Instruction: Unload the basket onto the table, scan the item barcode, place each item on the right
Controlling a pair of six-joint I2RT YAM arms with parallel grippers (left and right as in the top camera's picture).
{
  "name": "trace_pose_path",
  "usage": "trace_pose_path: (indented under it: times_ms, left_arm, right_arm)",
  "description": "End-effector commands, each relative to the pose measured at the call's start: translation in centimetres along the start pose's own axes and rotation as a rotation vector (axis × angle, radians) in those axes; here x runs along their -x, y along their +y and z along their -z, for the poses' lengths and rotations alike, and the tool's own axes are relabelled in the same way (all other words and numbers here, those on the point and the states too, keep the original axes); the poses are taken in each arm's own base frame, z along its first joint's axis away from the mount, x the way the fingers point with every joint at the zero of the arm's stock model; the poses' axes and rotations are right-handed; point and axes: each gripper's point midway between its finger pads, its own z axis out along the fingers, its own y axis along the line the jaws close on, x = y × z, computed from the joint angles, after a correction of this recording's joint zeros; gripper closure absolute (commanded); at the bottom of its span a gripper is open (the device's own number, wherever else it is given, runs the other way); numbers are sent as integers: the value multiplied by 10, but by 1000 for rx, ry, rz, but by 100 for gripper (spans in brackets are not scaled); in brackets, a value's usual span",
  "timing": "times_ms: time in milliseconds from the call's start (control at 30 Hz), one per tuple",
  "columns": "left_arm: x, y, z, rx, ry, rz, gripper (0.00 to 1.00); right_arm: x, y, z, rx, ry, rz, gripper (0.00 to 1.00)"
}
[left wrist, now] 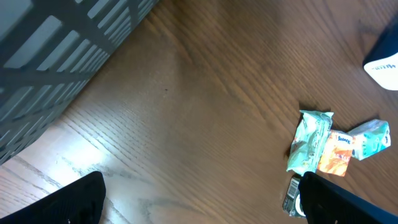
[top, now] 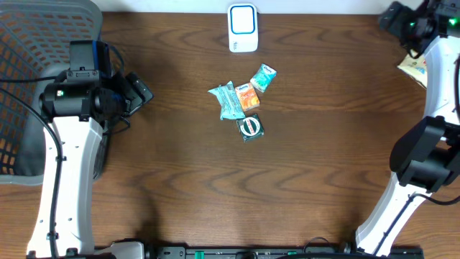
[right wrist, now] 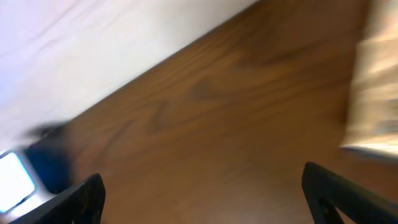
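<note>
Packets in a cluster lie at table centre, with the scanner beyond them at the far edge. To their left hovers the left gripper, jaws wide apart and empty, the closer arm. Nearest it is the teal packet, lying roughly near-to-far. At the far right corner, the right gripper also gapes, beside a pale item.

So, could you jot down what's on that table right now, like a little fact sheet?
Table: brown wood
Scanner: white and blue, at the far edge
Middle pile: teal packet, orange packet, small mint packet, dark green packet
Basket: grey, left side
Left hand: open, empty
Right hand: open, empty, far right corner
</note>
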Motion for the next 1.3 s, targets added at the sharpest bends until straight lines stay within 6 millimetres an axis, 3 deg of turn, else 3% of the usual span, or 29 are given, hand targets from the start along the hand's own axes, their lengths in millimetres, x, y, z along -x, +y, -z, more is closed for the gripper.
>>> trace_pose_path:
  times_ms: [0, 267, 433, 567, 700, 833, 967, 1100, 1267]
  left_arm:
    - [2, 3, 0, 13, -7, 6, 2]
    - [2, 3, 0, 13, -7, 5, 2]
    - [2, 3, 0, 13, -7, 6, 2]
    - [2, 3, 0, 13, -8, 6, 2]
    - [2, 3, 0, 13, -7, 6, 2]
    - [2, 3, 0, 13, -7, 6, 2]
    - [2, 3, 0, 13, -8, 6, 2]
    - [2, 3, 0, 13, -7, 6, 2]
    - [2, 3, 0, 13, -7, 6, 2]
  right_arm:
    - [-49, 77, 4, 290, 190, 42, 7]
    - [-130, 129, -10, 208, 366, 149, 18]
    - [-168, 158, -23, 136, 368, 268, 20]
    - [-195, 181, -36, 97, 333, 346, 44]
    - [-231, 205, -49, 108, 311, 426, 60]
    - [-252, 208, -59, 55, 275, 454, 73]
    - [-265, 202, -69, -26, 217, 430, 77]
    - [-285, 206, -78, 5, 208, 448, 73]
    - [-297, 195, -87, -17, 199, 458, 67]
